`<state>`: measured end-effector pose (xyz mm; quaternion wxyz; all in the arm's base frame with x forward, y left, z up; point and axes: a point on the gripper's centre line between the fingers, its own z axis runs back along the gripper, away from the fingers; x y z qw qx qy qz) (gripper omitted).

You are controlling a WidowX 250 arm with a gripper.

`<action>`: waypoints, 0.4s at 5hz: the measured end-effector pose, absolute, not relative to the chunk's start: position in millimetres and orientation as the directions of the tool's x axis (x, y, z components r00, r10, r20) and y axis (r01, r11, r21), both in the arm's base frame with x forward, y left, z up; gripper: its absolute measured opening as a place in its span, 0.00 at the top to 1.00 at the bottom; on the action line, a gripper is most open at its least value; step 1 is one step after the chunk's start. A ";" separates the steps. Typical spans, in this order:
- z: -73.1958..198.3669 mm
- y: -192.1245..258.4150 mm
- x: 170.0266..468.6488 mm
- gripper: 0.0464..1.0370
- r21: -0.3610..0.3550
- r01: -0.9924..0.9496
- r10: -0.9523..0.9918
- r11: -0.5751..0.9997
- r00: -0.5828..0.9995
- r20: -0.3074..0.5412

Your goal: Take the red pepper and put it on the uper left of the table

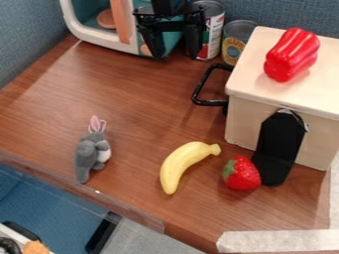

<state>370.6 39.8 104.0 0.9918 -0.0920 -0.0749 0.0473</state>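
Note:
At the top of the camera view my gripper point(177, 49) hangs in front of the toy oven and a can, its two black fingers spread apart with nothing between them. The red pepper point(291, 53) lies on top of the pale wooden box point(324, 74) at the upper right, well to the right of my gripper. Brown wood forms the surface of the table point(139, 94), whose upper left part lies below and left of the gripper.
A toy oven point(99, 39) and two cans point(236, 40) stand along the back. The box has a black handle point(210, 103) on its left side. A grey rabbit toy point(91, 154), a banana point(180, 163) and a strawberry point(242, 173) occupy the front.

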 end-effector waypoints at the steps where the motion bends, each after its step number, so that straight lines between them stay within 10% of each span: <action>1: 92.7 38.9 369.7 0.04 -0.198 -0.089 0.111 0.976 0.988 0.105; 2: 98.1 33.0 368.7 0.04 -0.237 -0.102 0.122 0.966 0.990 0.074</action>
